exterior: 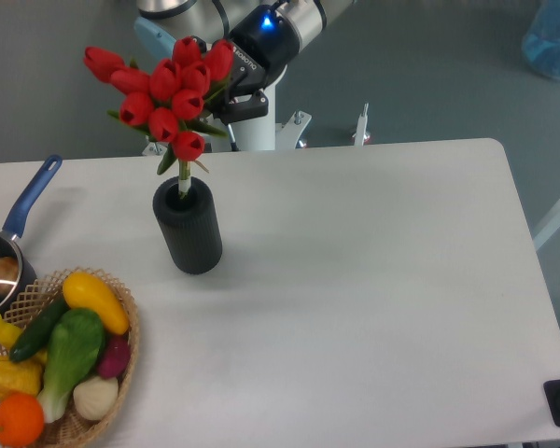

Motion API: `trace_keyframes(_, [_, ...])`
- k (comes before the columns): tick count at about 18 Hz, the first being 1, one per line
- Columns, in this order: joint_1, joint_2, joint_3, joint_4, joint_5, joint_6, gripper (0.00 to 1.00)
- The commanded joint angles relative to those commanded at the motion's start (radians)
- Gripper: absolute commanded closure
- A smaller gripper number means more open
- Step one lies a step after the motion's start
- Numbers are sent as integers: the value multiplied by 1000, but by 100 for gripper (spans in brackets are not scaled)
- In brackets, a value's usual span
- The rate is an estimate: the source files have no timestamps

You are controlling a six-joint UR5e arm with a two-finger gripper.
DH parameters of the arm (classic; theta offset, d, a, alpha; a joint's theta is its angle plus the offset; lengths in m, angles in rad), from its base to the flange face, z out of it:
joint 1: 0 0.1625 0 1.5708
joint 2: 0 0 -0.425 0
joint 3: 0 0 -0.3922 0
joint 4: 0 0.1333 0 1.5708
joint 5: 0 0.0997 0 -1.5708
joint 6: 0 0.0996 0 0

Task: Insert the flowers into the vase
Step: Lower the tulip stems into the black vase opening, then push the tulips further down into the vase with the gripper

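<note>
Flowers (168,98) enter vase (189,228) on white table (373,280); grey floor (429,65).

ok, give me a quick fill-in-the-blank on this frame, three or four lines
The stems of the flowers reach into the opening of the ____ vase.
The saucepan has a ____ handle.
The vegetables sit in a wicker ____.
The vase stands ____ on the table.

Missing words: black; blue; basket; upright

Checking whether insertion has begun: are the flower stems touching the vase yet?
Touching. The fixed camera shows the stem end of the flowers dipping inside the opening of the vase, against its rim, while the gripper holds the bunch.
</note>
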Motion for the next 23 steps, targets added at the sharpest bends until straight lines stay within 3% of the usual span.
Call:
trace_keyframes(13, [-25, -38, -23, 2, 2, 54, 100])
trace_keyframes(23, [-37, -75, -84, 2, 55, 169, 100])
